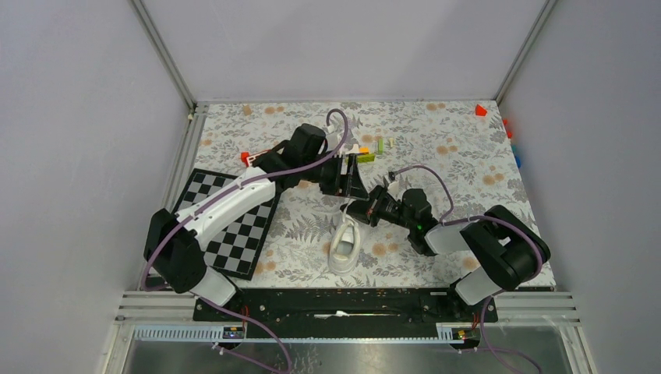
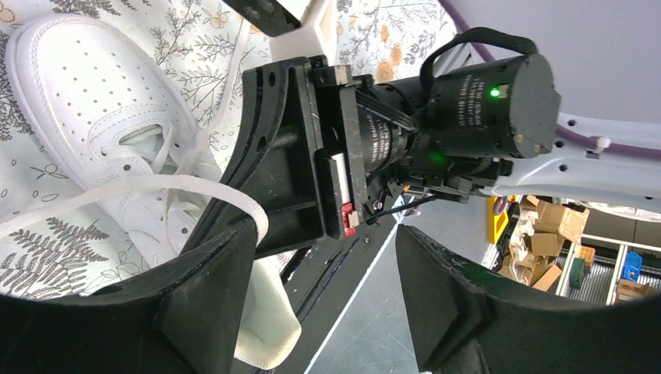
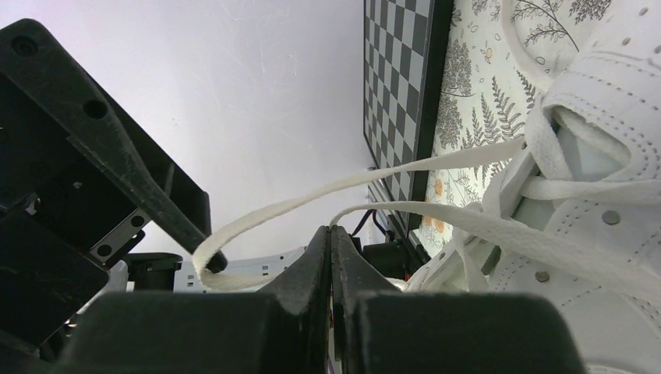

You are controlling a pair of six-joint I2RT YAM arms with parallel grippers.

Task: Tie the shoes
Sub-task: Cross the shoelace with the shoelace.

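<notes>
The white shoe (image 1: 344, 246) lies on the floral mat near the front edge, seen close in the left wrist view (image 2: 93, 117) and the right wrist view (image 3: 616, 156). My right gripper (image 3: 330, 231) is shut on a white lace (image 3: 468, 222) that runs slack from its tips back to the shoe. My left gripper (image 2: 323, 257) stands open just above the right gripper (image 1: 357, 209). A second lace strand (image 2: 156, 187) drapes over the outside of the left gripper's finger (image 2: 226, 273); nothing lies between its jaws. From above, the left gripper (image 1: 352, 181) is just behind the shoe.
A checkerboard (image 1: 234, 226) lies at the left of the mat, and its edge shows in the right wrist view (image 3: 397, 93). Small coloured blocks (image 1: 368, 153) sit behind the left gripper. A red piece (image 1: 481, 110) is at the back right corner, another (image 1: 247, 158) at the left.
</notes>
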